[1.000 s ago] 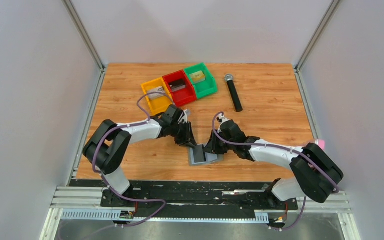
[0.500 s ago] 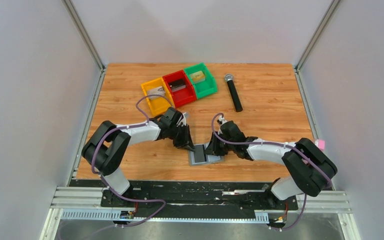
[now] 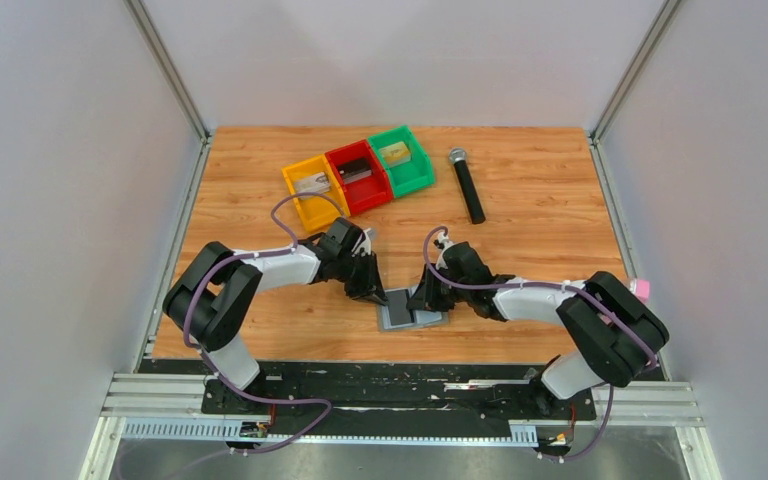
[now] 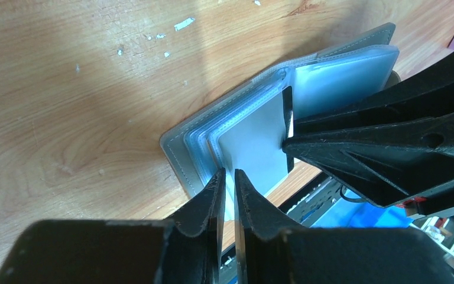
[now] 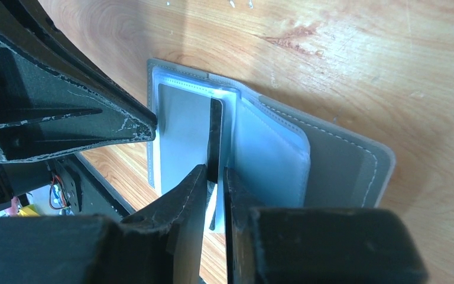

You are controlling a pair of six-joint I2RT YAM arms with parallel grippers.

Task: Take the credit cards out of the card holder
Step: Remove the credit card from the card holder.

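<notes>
On table — card holder, pinched by left tool, right tool

In the top view, the left gripper and the right gripper pinch in on the card holder at lower centre, leaving barely a slit between them. A row of bins and a black microphone block the upper middle. Open worktop lies at right and far left.

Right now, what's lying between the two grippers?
The open card holder, seen in the top view: left gripper at one edge, right gripper at the middle. The wrist views show each nipping a leaf.
</notes>
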